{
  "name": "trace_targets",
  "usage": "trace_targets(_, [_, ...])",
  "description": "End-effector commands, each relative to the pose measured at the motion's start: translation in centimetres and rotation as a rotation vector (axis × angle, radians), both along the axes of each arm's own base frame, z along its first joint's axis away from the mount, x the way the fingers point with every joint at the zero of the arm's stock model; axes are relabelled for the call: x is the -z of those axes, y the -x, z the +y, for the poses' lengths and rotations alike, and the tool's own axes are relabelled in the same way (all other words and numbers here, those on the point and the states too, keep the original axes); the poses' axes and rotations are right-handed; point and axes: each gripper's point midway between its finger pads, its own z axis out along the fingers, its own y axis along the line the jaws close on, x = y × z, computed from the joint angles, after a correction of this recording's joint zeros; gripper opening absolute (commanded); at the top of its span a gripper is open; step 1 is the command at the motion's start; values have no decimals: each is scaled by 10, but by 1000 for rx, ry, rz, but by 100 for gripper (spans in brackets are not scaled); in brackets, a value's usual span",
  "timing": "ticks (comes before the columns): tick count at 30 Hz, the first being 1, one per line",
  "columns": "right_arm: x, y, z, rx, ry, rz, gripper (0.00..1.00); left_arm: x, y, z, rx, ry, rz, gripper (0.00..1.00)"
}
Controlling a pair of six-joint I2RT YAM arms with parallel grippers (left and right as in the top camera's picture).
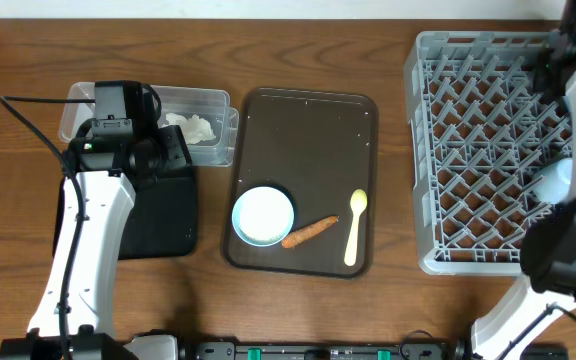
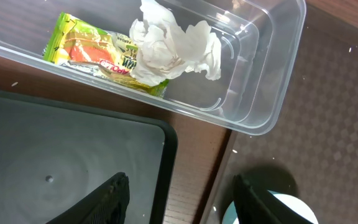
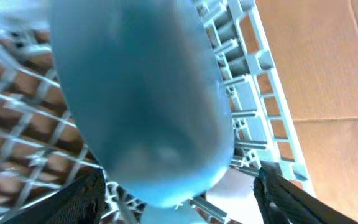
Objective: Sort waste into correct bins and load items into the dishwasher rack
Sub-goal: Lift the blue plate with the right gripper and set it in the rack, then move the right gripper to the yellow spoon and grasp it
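A: First, the crumpled white tissue (image 2: 173, 46)?
B: Inside the clear plastic tub (image 2: 272, 93), bunched against the yellow-green wrapper (image 2: 82, 50) and covering one end of it.
A: And the tub?
B: Far left on the wooden surface (image 1: 28, 70), just beyond the shallow black tray (image 2: 61, 155), with a strip of bare wood between the two.
A: The left fingers (image 2: 107, 202)?
B: Parted, holding nothing. Hang over the black tray's corner and that strip of wood.
A: Any waste outside the tub?
B: An orange carrot-like stick (image 1: 310, 231), flat on the brown serving tray (image 1: 308, 140), between the white-and-light-blue bowl (image 1: 264, 216) and the pale yellow spoon (image 1: 355, 226). Close to both; touching either or not, cannot tell. Also a few white specks along the tray's far edge, too small to name.
A: Beneath the bowl?
B: The brown serving tray, a dark crescent of the bowl's shadow showing.
A: And the dishwasher rack (image 1: 468, 150)?
B: Right of the brown tray, on the same surface: a grey lattice crate, biggest thing there.
A: The right fingers (image 3: 82, 196)?
B: Above the rack's grid, spread wide to either side of a light blue bowl (image 3: 148, 99), blurred and very near the lens. Gripping it or merely flanking it: cannot tell.
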Motion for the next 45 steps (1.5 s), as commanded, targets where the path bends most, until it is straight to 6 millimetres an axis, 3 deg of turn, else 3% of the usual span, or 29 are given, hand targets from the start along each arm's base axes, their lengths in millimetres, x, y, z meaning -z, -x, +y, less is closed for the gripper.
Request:
trace_targets(1, [-13, -3, 24, -75, -115, -65, 77, -4, -1, 3, -16, -8, -11, 56])
trace_targets(12, [-6, -18, 104, -342, -487, -116, 77, -4, -1, 3, -17, -8, -11, 56])
trace_targets(17, [-6, -19, 144, -462, -555, -99, 77, -4, -1, 3, -17, -8, -11, 56])
trace_targets(22, [-4, -13, 197, -604, -606, -47, 78, -4, -1, 3, -17, -8, -11, 56])
trace_targets(30, [23, 28, 284, -724, -669, 155, 80, -4, -1, 3, -16, -8, -11, 56])
trace_targets(36, [72, 78, 341, -671, -743, 349, 80, -4, -1, 3, -17, -8, -11, 56])
trace_targets(40, [108, 112, 365, -627, -761, 459, 80, -4, -1, 3, -17, -8, -11, 56])
trace_targets(45, [147, 145, 374, -545, -720, 549, 79, -4, -1, 3, -17, -7, -10, 56])
